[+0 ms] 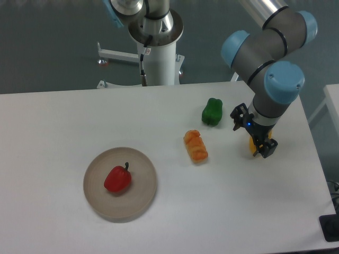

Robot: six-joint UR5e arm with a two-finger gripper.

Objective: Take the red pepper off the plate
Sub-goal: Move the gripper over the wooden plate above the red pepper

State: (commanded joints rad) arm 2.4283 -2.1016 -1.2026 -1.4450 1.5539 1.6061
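The red pepper (117, 179) is small and glossy with a short dark stem. It lies on the round beige-grey plate (143, 198) at the front left of the table. My gripper (252, 132) is far to the right, pointing down at the table, with its jaws spread apart. A yellow pepper (251, 144) shows partly beneath it, by the nearer finger, mostly hidden by the gripper. Whether the fingers touch it I cannot tell. The gripper is well apart from the plate and the red pepper.
An orange ridged pepper (196, 146) lies in the middle of the table. A green pepper (212, 111) lies behind it, just left of the gripper. A white robot pedestal (157, 58) stands at the table's back edge. The table's right edge is close to the arm.
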